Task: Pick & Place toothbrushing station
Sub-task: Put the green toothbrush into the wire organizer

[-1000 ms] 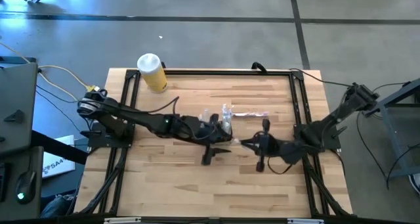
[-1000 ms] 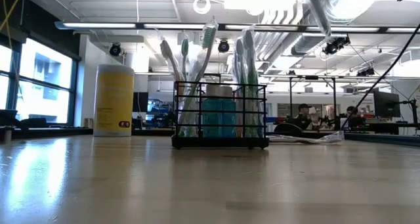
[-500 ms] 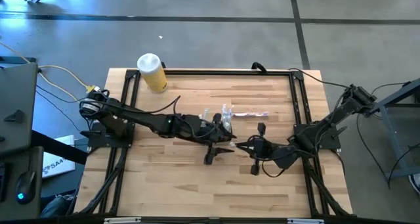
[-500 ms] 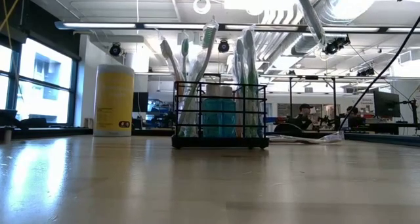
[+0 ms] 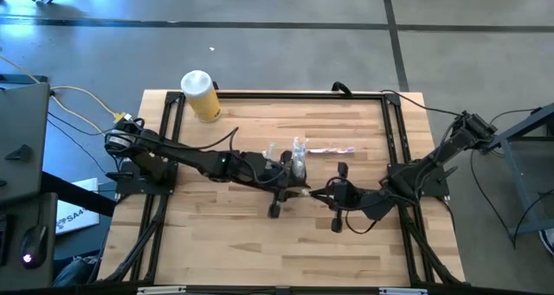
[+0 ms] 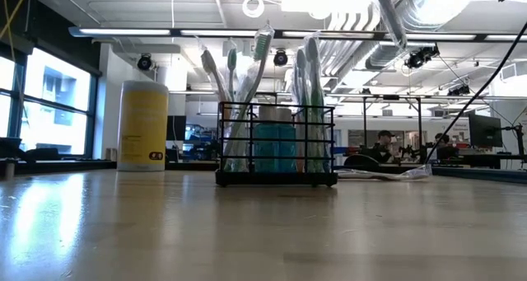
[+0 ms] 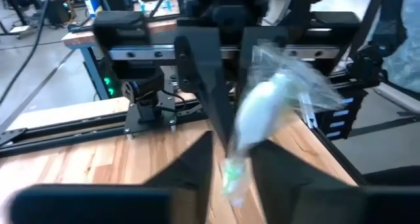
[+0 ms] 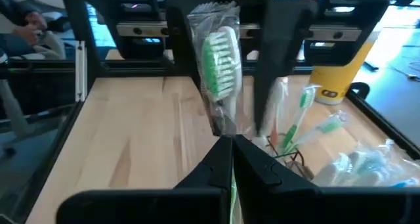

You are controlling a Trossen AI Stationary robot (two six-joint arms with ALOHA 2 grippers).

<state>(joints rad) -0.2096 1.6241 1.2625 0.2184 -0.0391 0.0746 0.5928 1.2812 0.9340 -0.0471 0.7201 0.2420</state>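
Observation:
The toothbrushing station (image 6: 276, 145) is a black wire caddy holding several toothbrushes. It stands on its base at mid-table (image 5: 293, 159). My right gripper (image 8: 228, 152) is shut on a plastic-wrapped toothbrush (image 8: 220, 60) with green and white bristles, held above the table in front of the caddy (image 5: 333, 194). My left gripper (image 7: 233, 178) faces it from the left (image 5: 290, 189). Its fingers (image 8: 187, 46) stand close on either side of the brush's head end, with a sliver of gap showing on one side. My right gripper pinches the wrapped toothbrush between its two fingers on the handle just behind the head (image 8: 223, 122). The fingers come roughly level from the table's right side and lie along the brush. The head sticks out past the fingertips toward my left gripper, clear of the table.
A yellow cylinder with a white lid (image 5: 201, 96) stands at the far left corner. Another wrapped toothbrush (image 5: 333, 150) lies flat on the wood just right of the caddy. People sit in the room behind the table (image 6: 383, 141).
My right gripper has edged a little toward my left gripper with the wrapped toothbrush. The caddy has stayed where it was.

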